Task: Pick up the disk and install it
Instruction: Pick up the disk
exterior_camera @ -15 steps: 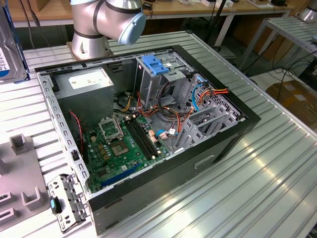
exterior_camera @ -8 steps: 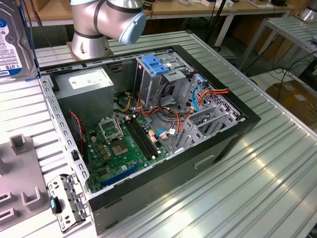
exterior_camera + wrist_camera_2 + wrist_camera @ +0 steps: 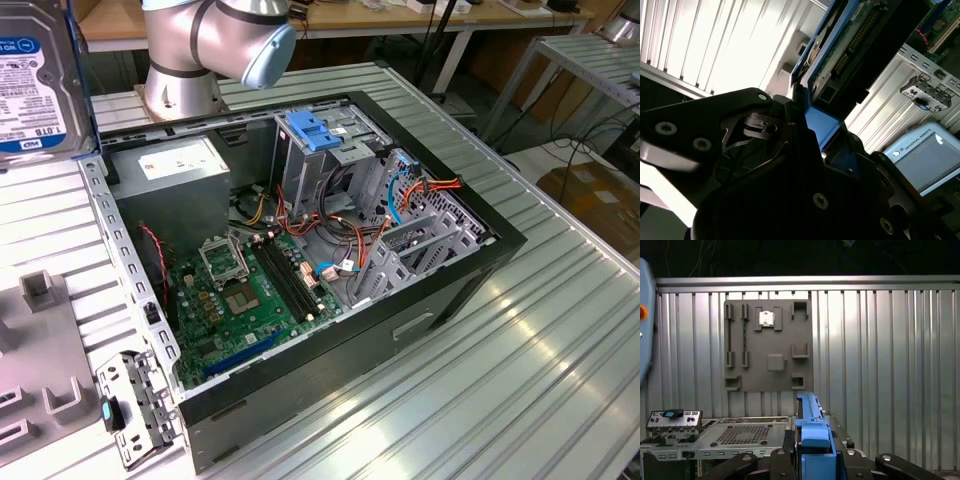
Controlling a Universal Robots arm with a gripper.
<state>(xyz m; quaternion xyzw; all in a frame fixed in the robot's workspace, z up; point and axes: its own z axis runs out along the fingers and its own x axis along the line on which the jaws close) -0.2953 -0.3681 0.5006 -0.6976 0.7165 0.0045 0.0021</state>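
My hand [image 3: 815,125] is clamped on one blue end of the flat silver-grey metal disk [image 3: 30,75], which has a white label and blue plastic carrier rails. In the exterior view the disk hangs high at that view's left, close beside the open black computer case [image 3: 470,250] lying on the ribbed aluminium table [image 3: 540,400].

My main worry is the grip. In the second wrist view I hold only the plastic carrier, and most of the metal body juts out past my fingers [image 3: 740,125]. I judge that its weight could lever it crooked or slide it loose during a quick swing. A tilted disk would meet a bay skewed, and its rails could jam on the sheet-metal edges of the grey metal drive cages [image 3: 420,240].

The loose orange and blue cables [image 3: 415,190] draped over those cages could snag or get pinched under the carrier. The blue plastic latch [image 3: 315,132] stands proud on the tall cage, so a low pass could clip it. If the disk dropped inside the case, it would land on the green motherboard [image 3: 250,300]. I cannot tell which bay is free.
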